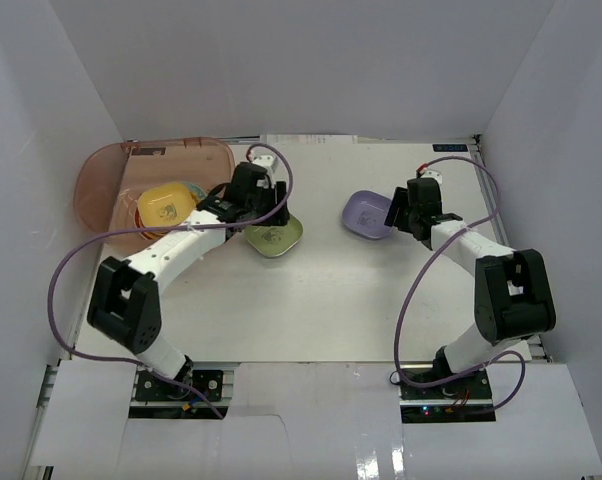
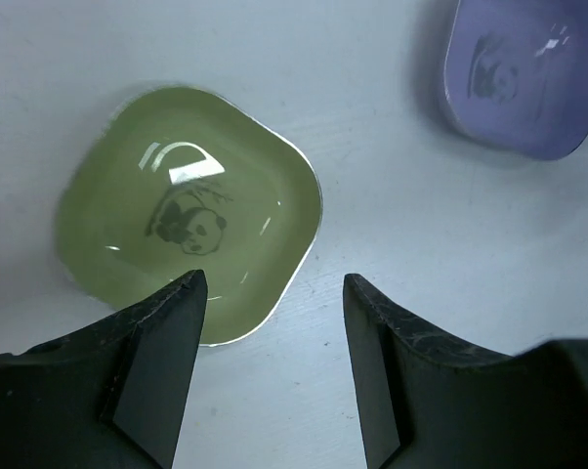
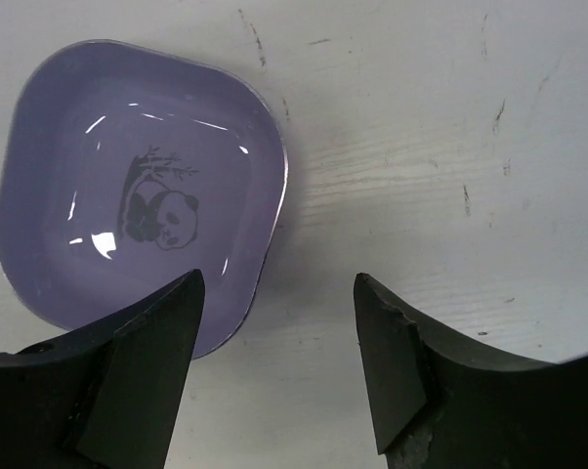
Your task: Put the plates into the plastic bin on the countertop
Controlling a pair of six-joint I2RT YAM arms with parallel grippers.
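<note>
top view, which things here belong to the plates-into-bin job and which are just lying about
Belongs to the job: plastic bin, yellow plate inside it, green plate, lavender plate.
Just there: purple cables, white walls.

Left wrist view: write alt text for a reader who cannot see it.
A green plate with a panda print lies on the white countertop. Two dark fingers stand open at the bottom edge, and a lavender plate shows in the top right corner.
</note>
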